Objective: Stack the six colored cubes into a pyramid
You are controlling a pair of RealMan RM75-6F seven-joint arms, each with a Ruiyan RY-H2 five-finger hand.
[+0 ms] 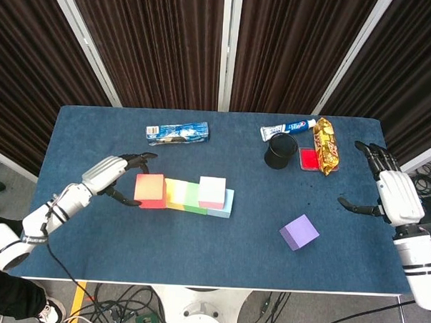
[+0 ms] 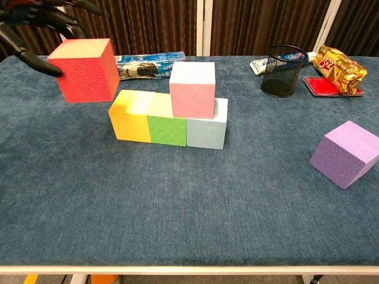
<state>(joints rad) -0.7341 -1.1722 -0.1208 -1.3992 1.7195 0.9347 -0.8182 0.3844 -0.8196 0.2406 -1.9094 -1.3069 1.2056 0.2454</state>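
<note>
Holding red cube [image 2: 83, 70] in left hand [image 1: 115, 176], aloft just left of yellow cube [image 2: 131, 116]. Right hand [image 1: 394, 195] empty, fingers spread, near table edge.

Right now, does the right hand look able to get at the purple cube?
Probably yes. The right hand is open and holds nothing, and the purple cube sits alone on bare table toward that side, with nothing between them.

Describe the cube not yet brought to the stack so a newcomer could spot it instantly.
Start at the row of yellow, green and pale blue cubes mid-table on the blue cloth. Look toward the robot's right side, nearer the front edge: the lilac purple cube sits alone there, turned at an angle, touching nothing, no robot hand on it.
</note>
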